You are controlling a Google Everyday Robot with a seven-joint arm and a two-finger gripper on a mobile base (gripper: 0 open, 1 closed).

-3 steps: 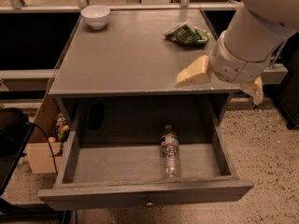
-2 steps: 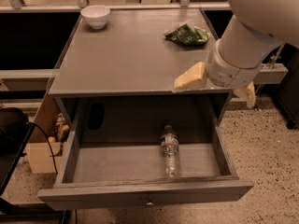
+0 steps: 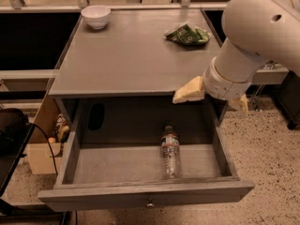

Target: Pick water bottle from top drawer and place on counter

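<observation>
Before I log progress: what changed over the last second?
The open gripper drifted slightly left in view and down toward the top drawer; it grasped nothing. The water bottle lies unmoved in the drawer; white bowl and green packet stay on the counter.

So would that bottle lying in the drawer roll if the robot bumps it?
Probably: the water bottle lies on its side in the top drawer, round-bodied, so it may roll sideways. It looks like clear plastic, likely light and squashy. The gripper hovers above, by the counter edge.
</observation>
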